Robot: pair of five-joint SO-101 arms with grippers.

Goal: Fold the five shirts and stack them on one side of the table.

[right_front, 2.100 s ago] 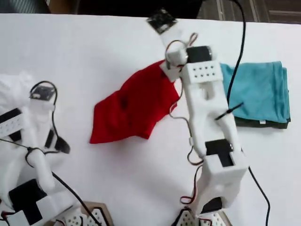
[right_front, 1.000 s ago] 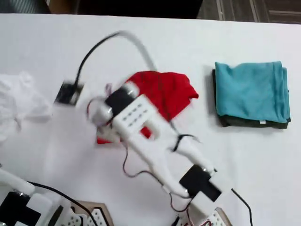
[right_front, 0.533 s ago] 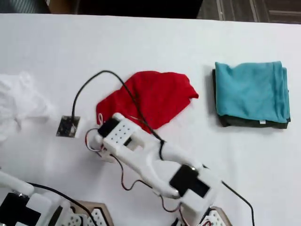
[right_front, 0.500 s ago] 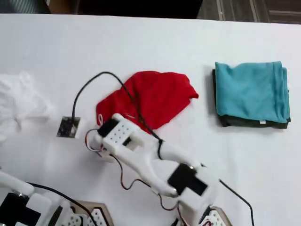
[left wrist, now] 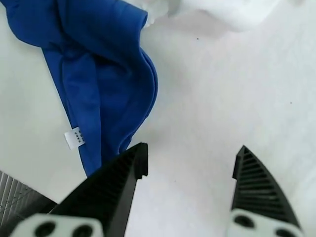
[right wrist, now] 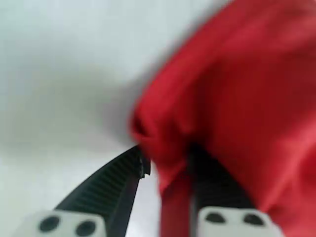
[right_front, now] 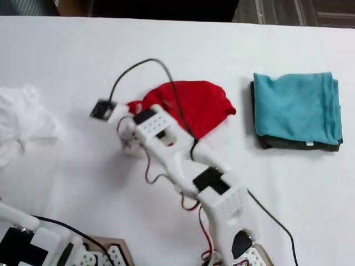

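A red shirt point(right_front: 194, 104) lies crumpled mid-table. My right gripper point(right_front: 132, 110) is at its left edge, shut on a bunched fold of it. In the right wrist view the red shirt point(right wrist: 237, 94) is pinched in the right gripper point(right wrist: 168, 170), one black finger point(right wrist: 121, 182) on the table side. A folded teal shirt point(right_front: 297, 104) rests on a folded dark shirt point(right_front: 291, 145) at the right. A white shirt point(right_front: 22, 119) is heaped at the left edge. My left gripper point(left wrist: 190, 158) hangs open over bare table beside a rumpled blue shirt point(left wrist: 98, 84).
The right arm point(right_front: 188, 166) stretches diagonally from the near edge to the red shirt, its cable looping above. The left arm's base point(right_front: 22, 244) sits at the near left corner. A white cloth point(left wrist: 222, 10) lies past the blue shirt.
The right arm swung from the shirt's near-left corner toward the far side, pulling the red shirt's left edge up and inward; the shirt is more bunched. The folded stack has not moved.
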